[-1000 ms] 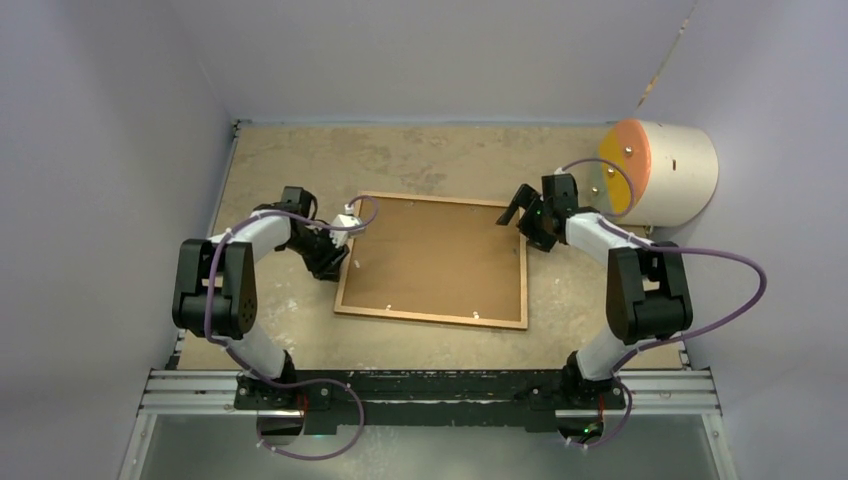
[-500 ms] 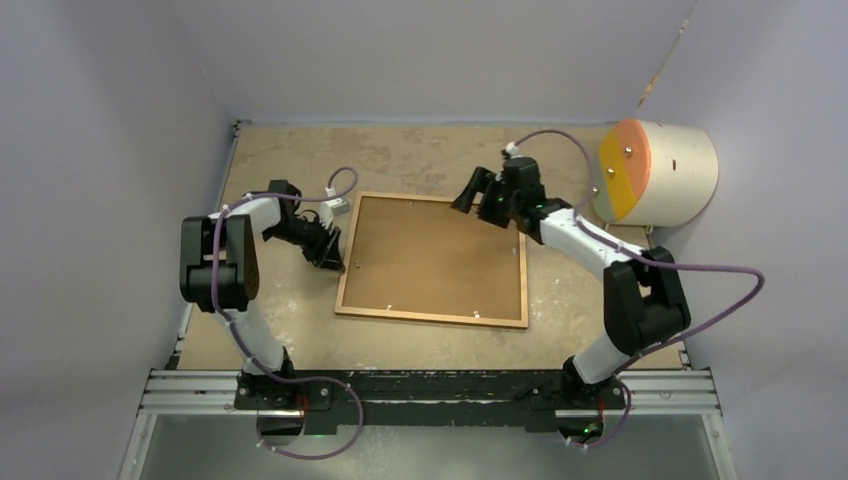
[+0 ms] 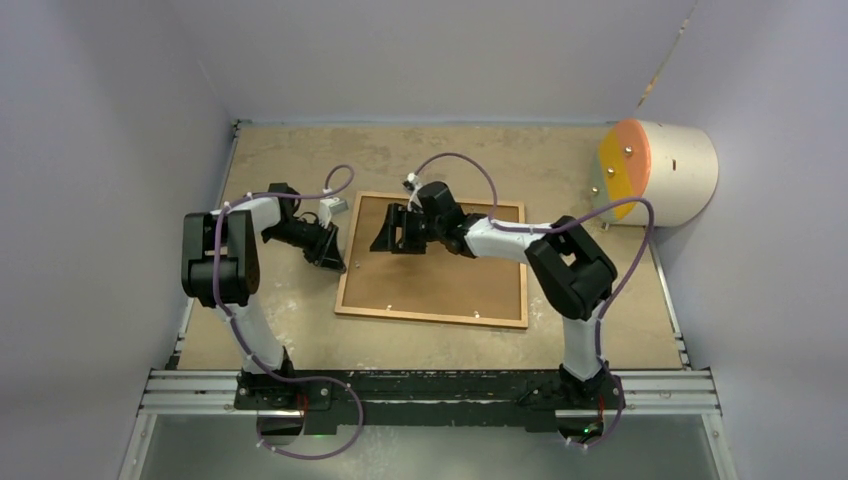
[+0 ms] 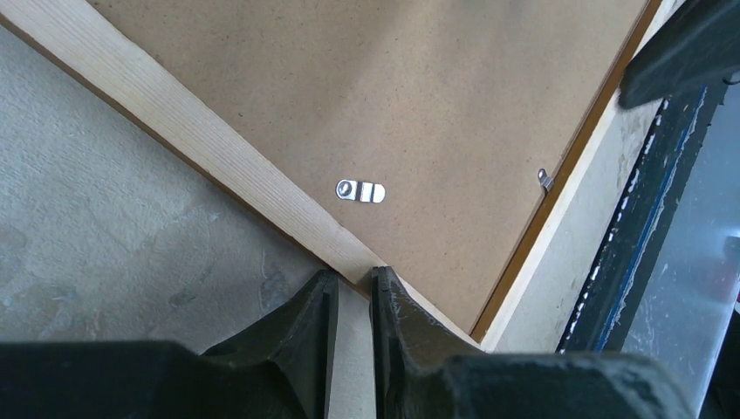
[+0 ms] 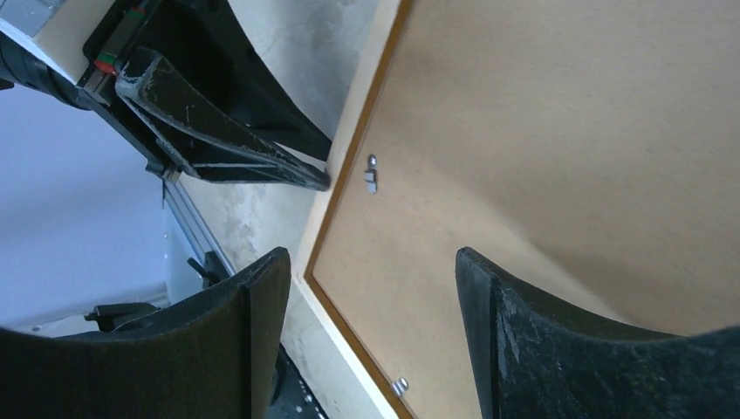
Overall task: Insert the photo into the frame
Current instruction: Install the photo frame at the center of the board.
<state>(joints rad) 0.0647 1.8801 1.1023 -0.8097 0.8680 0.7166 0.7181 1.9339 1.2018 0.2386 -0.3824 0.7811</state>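
Note:
The orange-brown wooden frame [image 3: 430, 317] lies face down in the middle of the table with the plain brown backing board [image 3: 455, 270] set in it. The photo is not in view. My left gripper [image 3: 335, 262] is closed on the frame's left rail [image 4: 192, 131], next to a small metal clip [image 4: 361, 190]. My right gripper [image 3: 390, 237] is open and empty, hovering over the board's upper left part [image 5: 541, 131], near the frame's left rail [image 5: 319, 229]. The left gripper's fingers [image 5: 218, 148] show in the right wrist view.
A white cylinder with an orange end face [image 3: 665, 170] lies at the back right corner. Grey walls close in the table on three sides. A metal rail [image 3: 430, 385] runs along the near edge at the arm bases.
My right arm has swung left from the frame's upper right corner to over the board's upper left part. My left gripper has drawn back slightly to the frame's left edge.

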